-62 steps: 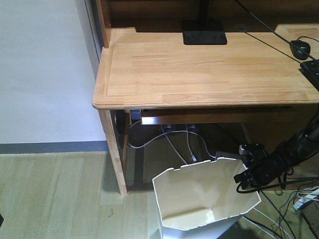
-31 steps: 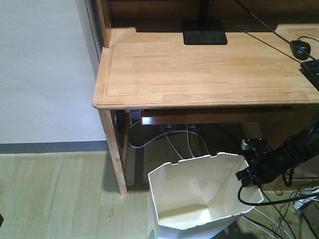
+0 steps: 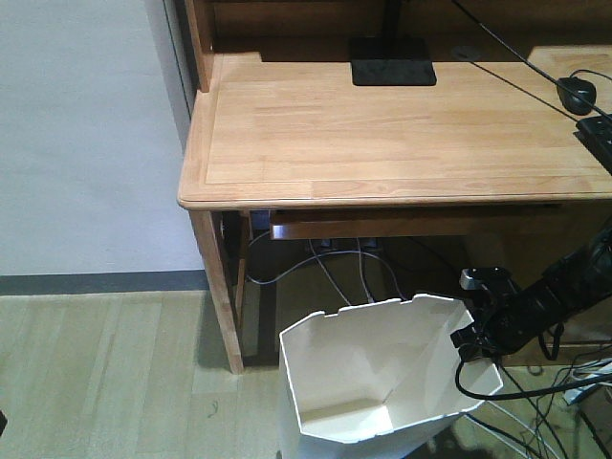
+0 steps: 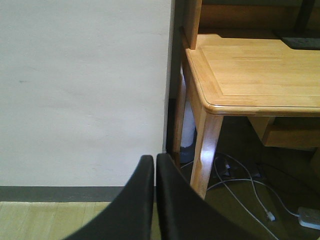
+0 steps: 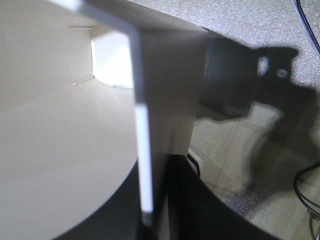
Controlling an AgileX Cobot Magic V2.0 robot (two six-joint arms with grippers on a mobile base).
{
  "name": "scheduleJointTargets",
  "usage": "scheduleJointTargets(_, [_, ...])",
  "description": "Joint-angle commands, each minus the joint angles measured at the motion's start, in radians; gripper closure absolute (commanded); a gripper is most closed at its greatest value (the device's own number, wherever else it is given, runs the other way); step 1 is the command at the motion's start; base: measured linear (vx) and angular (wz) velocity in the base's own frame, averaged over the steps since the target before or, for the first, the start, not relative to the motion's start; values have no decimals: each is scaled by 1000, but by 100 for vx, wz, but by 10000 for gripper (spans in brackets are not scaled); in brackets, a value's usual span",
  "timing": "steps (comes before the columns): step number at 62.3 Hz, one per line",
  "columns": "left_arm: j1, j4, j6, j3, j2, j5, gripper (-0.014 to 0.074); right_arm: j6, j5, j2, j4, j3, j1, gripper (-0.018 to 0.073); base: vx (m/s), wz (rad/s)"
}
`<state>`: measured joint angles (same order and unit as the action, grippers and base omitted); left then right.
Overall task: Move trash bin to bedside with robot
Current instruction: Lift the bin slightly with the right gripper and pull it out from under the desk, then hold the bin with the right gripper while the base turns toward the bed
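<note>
One light wooden desk surface (image 3: 382, 134) dominates, and one white faceted plastic trash bin (image 3: 363, 354) is held off the floor just before its front edge, near the surface's left leg. One slim black right arm (image 3: 564, 282) reaches in low under the surface's right side. Its right end effector (image 5: 155, 210) is clenched on the bin's rim, a finger either side of the wall; the left end effector (image 4: 154, 162), facing the surface's left corner, is closed on nothing.
</note>
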<state>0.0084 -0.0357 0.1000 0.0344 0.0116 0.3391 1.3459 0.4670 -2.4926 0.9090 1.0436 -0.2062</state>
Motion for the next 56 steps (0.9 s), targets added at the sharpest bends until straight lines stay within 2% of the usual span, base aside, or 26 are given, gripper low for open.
scheduleJointTargets(1, [-1, 2, 4, 3, -18, -73, 603, 5, 159, 75, 35, 6, -3, 561, 0, 0])
scheduleJointTargets(35, [-1, 2, 4, 3, -18, -73, 603, 6, 159, 75, 35, 6, -3, 561, -1, 6])
scheduleJointTargets(56, [-1, 2, 4, 3, -18, -73, 603, 6, 158, 75, 35, 6, -3, 561, -4, 44])
